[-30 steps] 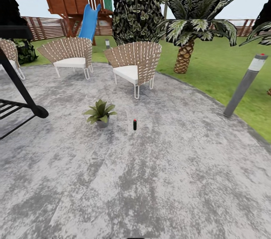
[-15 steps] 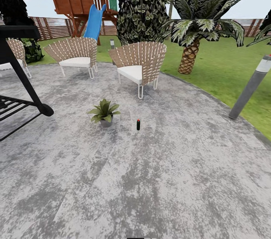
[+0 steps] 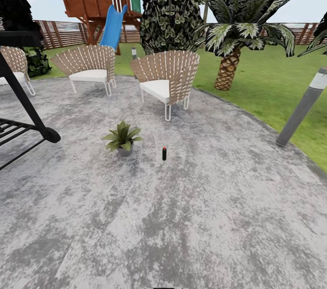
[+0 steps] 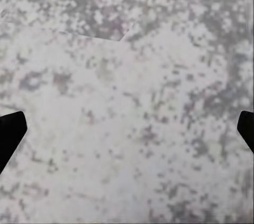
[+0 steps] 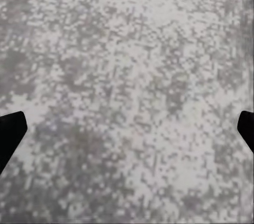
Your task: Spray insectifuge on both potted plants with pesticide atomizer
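The left gripper (image 4: pixel 127 131) is seen with its dark fingers (image 4: pixel 10 134) spread wide apart, nothing held between them, over the mottled grey patio (image 4: pixel 132 76). The right gripper (image 5: pixel 127 131) is likewise released, its fingers (image 5: pixel 10 134) parted above the same paving. Well ahead of both, the pesticide atomizer (image 3: pixel 164 153) stands upright on the patio, with a potted plant (image 3: pixel 121 137) near it, on the left arm's side. Woven chairs (image 3: pixel 164 80) and a grey bollard lamp (image 3: pixel 302 107) are seen further off.
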Available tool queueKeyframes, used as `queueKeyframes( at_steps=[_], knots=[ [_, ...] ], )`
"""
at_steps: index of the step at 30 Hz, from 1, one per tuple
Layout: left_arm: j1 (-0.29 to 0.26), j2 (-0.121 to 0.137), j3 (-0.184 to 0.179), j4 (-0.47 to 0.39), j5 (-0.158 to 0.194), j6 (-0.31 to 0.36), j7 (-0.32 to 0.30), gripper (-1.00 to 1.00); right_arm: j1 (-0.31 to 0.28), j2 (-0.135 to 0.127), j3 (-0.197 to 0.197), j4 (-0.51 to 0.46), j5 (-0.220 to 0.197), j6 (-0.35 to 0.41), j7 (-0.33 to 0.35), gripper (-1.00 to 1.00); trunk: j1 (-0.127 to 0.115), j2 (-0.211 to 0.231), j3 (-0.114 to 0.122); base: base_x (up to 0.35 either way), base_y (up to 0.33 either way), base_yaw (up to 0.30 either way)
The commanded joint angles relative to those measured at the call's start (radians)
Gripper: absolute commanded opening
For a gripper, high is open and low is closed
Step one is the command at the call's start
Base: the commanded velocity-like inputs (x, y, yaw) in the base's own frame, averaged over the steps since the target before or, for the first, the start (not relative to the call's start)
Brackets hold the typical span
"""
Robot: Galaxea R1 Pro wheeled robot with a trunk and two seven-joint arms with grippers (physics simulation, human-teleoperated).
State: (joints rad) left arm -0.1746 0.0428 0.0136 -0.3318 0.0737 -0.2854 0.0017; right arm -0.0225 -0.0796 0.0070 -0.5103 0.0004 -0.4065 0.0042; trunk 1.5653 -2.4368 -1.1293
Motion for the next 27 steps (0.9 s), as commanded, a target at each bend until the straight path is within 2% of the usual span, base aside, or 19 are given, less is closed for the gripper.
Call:
queueKeyframes(
  at_steps=[1,15,27],
  knots=[
    [0.0,0.0,-0.001,0.0,0.008,-0.003,0.0,1.0,-0.001,0.0,0.001,0.001,0.0,-0.003,0.0,1.0,0.0,0.0,-0.001,0.226,-0.187,0.0],
    [0.0,0.0,-0.001,0.0,0.008,-0.003,0.0,1.0,-0.001,0.0,0.001,0.001,0.0,-0.003,0.0,1.0,0.0,0.0,-0.001,0.217,-0.2,0.0],
    [0.0,0.0,-0.001,0.0,0.008,-0.003,0.0,1.0,-0.001,0.0,0.001,0.001,0.0,-0.003,0.0,1.0,0.0,0.0,-0.001,0.146,-0.248,0.0]
  ],
)
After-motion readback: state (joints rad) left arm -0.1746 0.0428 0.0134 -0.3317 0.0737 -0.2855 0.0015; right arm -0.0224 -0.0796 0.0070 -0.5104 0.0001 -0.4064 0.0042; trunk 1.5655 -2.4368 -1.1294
